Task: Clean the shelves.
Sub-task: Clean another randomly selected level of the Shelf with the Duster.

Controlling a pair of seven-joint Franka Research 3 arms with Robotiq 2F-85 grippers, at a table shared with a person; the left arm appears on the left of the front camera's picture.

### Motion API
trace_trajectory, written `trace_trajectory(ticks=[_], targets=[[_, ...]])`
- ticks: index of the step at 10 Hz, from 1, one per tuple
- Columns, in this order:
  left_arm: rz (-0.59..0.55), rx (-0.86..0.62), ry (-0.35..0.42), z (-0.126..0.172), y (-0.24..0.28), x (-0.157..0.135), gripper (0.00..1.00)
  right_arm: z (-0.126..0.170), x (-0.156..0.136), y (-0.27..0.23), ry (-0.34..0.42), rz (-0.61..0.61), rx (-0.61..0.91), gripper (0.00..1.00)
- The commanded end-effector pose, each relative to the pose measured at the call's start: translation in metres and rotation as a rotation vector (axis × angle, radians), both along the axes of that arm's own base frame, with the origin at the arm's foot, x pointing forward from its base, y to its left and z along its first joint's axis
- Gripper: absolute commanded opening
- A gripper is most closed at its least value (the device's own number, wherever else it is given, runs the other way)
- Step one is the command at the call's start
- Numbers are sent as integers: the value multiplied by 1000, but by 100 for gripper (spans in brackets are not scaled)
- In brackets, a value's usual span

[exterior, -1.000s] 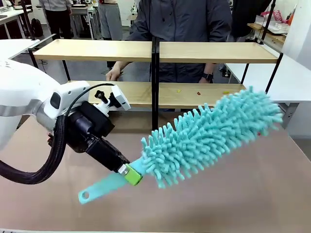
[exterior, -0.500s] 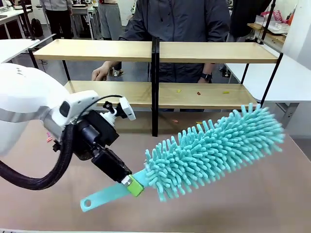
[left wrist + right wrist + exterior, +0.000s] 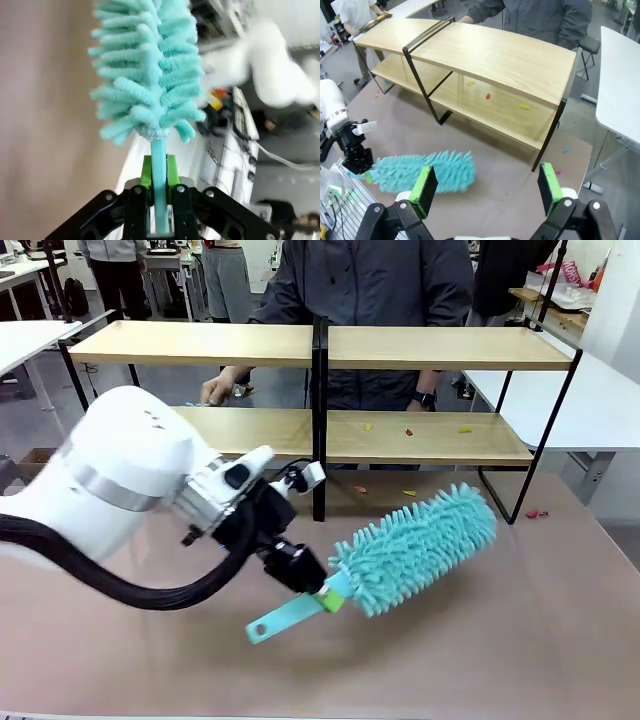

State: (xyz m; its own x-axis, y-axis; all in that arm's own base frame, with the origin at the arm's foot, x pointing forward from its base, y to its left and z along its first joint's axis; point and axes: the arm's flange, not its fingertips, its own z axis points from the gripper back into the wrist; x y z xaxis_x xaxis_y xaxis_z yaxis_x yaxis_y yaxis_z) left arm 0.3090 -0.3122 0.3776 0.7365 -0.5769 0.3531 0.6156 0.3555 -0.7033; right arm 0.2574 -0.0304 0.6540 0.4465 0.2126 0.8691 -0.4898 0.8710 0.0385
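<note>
Two grippers: we see left gripper (image 3: 330,598) clamping teal duster (image 3: 415,545) handle, table (image 3: 560,640) centre; right gripper (image 3: 486,189) wide, facing shelves (image 3: 520,60).

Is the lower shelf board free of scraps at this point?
No, small yellow and red scraps lie on the lower board of the shelves.

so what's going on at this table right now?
The left gripper is shut on the handle of a teal duster, holding it over the table, short of the shelves. Small yellow and red scraps lie on the right half of the lower board. The right gripper hangs open higher up, holding nothing. A person stands behind the shelves with one hand by the lower left board.
</note>
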Motion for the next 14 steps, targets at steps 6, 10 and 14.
trace_trajectory(ticks=[6,10,14], targets=[[162,116,-57,-6,-35,14,13,0,0,-1,-1,2,4,100],[398,311,-91,-26,-66,7,13,0,0,-1,-1,2,4,100],[616,281,-219,-25,-63,-10,13,0,0,-1,-1,2,4,100]])
